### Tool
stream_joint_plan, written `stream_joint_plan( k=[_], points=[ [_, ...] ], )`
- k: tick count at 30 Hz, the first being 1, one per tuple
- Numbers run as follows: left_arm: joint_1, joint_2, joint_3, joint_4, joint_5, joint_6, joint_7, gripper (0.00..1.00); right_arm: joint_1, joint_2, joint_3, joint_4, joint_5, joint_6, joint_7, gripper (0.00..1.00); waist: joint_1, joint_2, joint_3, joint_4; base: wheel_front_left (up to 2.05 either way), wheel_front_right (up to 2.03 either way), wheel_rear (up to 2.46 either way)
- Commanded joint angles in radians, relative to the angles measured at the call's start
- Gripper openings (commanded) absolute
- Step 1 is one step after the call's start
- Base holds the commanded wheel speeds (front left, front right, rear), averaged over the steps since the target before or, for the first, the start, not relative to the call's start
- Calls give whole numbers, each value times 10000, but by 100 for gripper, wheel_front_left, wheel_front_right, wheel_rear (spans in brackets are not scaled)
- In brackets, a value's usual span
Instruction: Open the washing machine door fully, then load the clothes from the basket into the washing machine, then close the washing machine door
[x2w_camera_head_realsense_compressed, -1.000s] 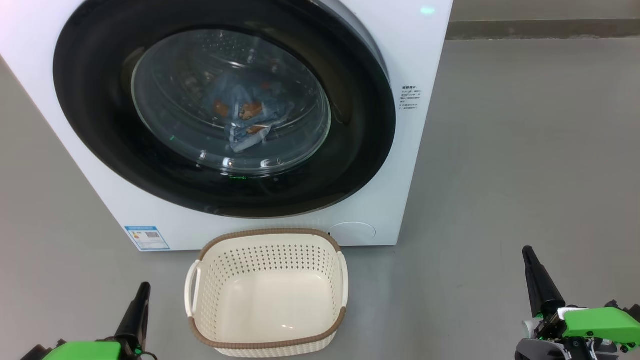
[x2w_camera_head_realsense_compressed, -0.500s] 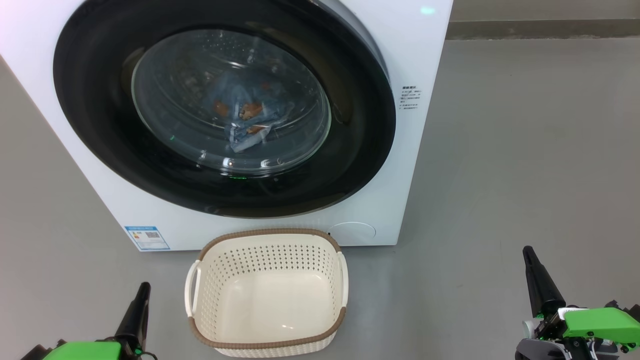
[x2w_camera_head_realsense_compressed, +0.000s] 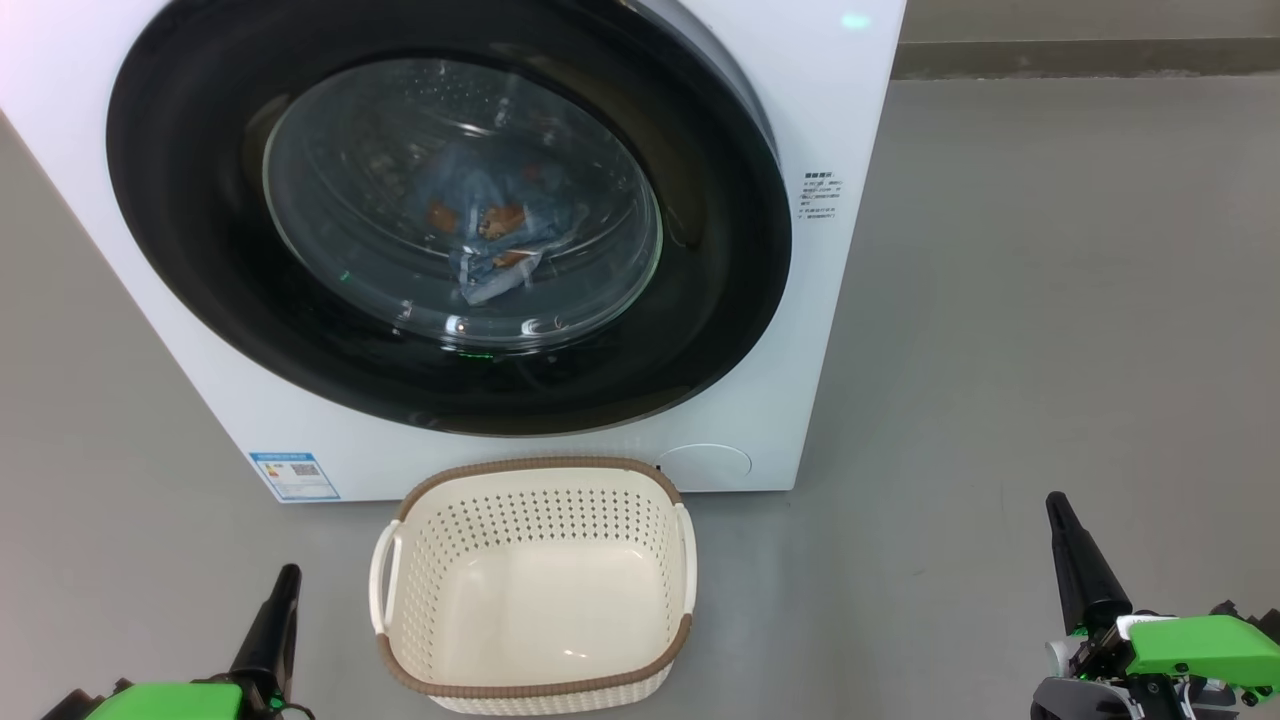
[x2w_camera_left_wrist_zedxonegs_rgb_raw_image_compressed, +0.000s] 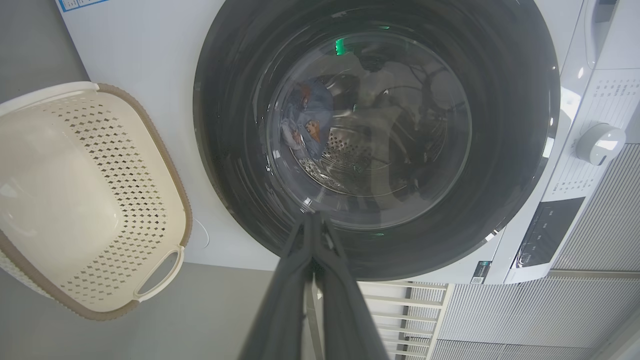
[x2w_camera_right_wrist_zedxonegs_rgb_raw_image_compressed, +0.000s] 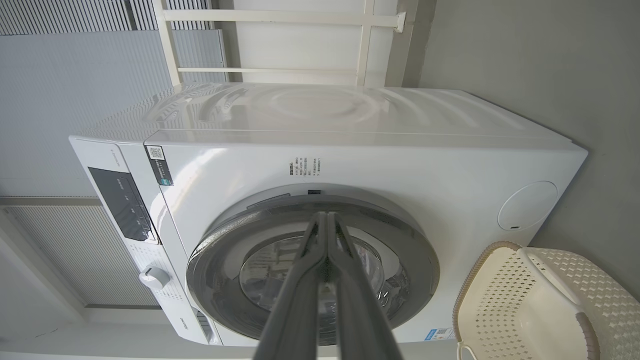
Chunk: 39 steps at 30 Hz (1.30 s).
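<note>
Your left hand (x2w_camera_head_realsense_compressed: 289, 575) and right hand (x2w_camera_head_realsense_compressed: 1056, 505) sit low at either side of the head view. Each has its two dark fingers pressed together with nothing between them, and both are well apart from the machine. Between them on the grey floor (x2w_camera_head_realsense_compressed: 1050, 300) stands the basket (x2w_camera_head_realsense_compressed: 540, 463), empty, just in front of the washing machine (x2w_camera_head_realsense_compressed: 830, 90). The washing machine door (x2w_camera_head_realsense_compressed: 200, 250) lies shut against the white front. The clothes (x2w_camera_head_realsense_compressed: 490, 240), blue fabric with orange prints, rest behind its glass in the drum.

On that showing the loading looks done and the door closed, so the task appears complete. Whether the latch has caught cannot be told, and checking it seems the only thing left for you.

For writing, there is a blue label (x2w_camera_head_realsense_compressed: 295, 476) at the front's lower left and a block of black print (x2w_camera_head_realsense_compressed: 820, 195) right of the door. Both are too small to read, and no brand name is legible.
</note>
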Motion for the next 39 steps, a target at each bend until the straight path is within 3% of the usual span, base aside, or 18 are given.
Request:
stream_joint_plan(
  k=[1,39],
  points=[
    [-414,131,353,-292,-75,-31,69,0,-109,-10,216,-304,-33,16,78,0,0,0,0,0,0,0,0],
    [-414,130,354,-293,-74,-31,70,0,-110,-2,205,-303,-42,16,87,0,0,0,0,0,0,0,0]
  ],
)
